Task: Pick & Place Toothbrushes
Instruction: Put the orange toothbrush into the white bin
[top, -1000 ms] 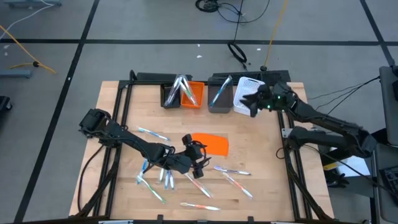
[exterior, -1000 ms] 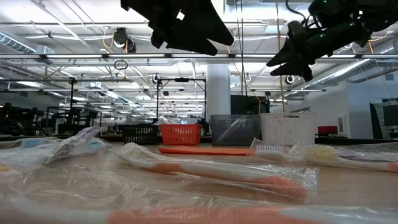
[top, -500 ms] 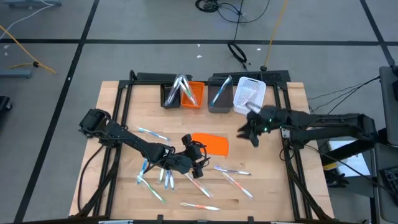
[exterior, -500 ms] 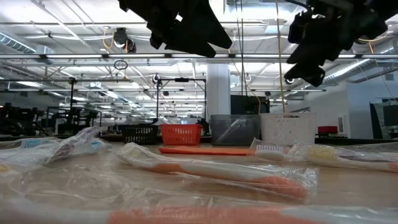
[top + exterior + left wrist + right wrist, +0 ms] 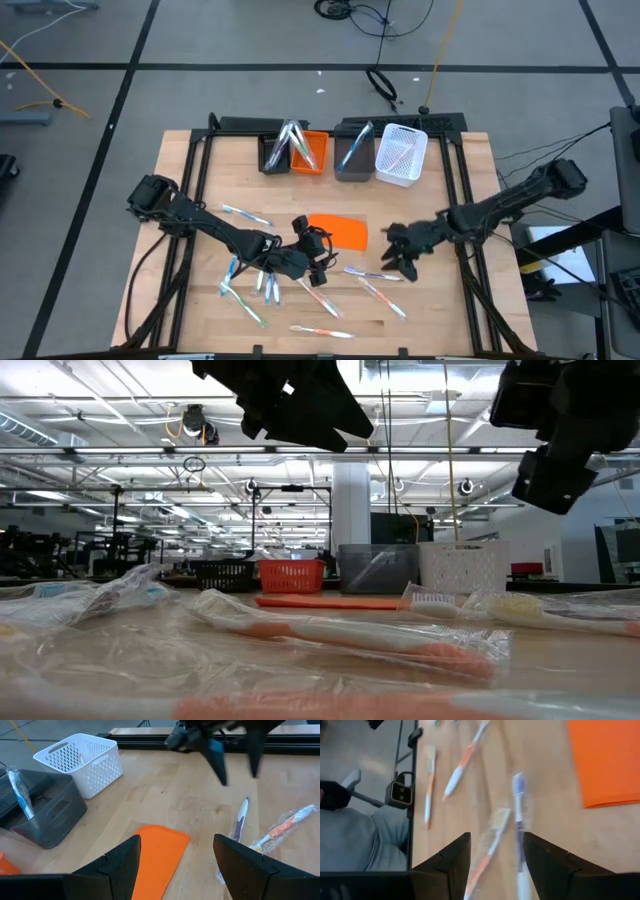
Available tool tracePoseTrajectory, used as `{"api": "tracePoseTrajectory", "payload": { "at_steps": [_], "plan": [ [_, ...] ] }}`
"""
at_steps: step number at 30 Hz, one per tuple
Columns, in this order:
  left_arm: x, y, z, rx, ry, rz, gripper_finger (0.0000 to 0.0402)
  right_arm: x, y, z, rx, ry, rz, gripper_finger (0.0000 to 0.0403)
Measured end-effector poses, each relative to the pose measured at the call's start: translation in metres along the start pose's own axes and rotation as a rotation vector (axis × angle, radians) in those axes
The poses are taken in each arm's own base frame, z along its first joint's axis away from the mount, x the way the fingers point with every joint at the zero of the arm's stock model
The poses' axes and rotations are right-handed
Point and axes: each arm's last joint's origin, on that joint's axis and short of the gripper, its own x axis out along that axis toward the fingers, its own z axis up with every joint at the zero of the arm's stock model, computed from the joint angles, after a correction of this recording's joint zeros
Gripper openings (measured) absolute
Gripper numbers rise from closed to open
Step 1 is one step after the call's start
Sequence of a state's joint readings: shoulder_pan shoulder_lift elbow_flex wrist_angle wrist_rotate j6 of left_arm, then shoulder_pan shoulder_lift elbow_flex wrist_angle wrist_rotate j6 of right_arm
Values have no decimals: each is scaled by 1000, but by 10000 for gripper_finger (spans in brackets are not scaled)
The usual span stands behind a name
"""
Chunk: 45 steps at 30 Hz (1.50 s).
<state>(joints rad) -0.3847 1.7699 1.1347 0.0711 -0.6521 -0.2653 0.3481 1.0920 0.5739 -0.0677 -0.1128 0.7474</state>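
Observation:
Several toothbrushes lie loose on the wooden table, two of them right of the flat orange sheet, others at the near left and near edge. More stand in the bins at the far edge. My right gripper hovers open above the pair right of the sheet; a blue-headed one and an orange one show below its fingers. My left gripper hangs open and empty over the sheet's near end.
Four small bins stand in a row at the far edge: black, orange, grey, white. In the low view wrapped toothbrushes fill the foreground. Black frame rails run along both table sides.
My right gripper has swung from above the white bin at the far right toward the table's near edge and middle, sinking and turning as it went, and now hangs over the toothbrushes right of the orange sheet. Its fingers have stayed open.

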Motion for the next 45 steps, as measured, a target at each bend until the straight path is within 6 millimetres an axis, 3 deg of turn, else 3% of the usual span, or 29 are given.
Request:
{"api": "tracePoseTrajectory", "payload": {
  "at_steps": [8, 21, 30, 45],
  "plan": [
    [0, 0, 0, -1, 0, 3, 253, 35, 20, -27, -14, 41, 18, 171],
    [1, 1, 0, -2, 0, 6, 253, 74, 23, -54, 11, 77, -5, 171],
    [1, 1, 0, -2, 0, 5, 253, 85, 17, -59, 16, 88, -30, 171],
    [1, 1, 0, -1, 1, 5, 253, 84, 21, -65, -10, 65, -52, 171]
  ]
}}
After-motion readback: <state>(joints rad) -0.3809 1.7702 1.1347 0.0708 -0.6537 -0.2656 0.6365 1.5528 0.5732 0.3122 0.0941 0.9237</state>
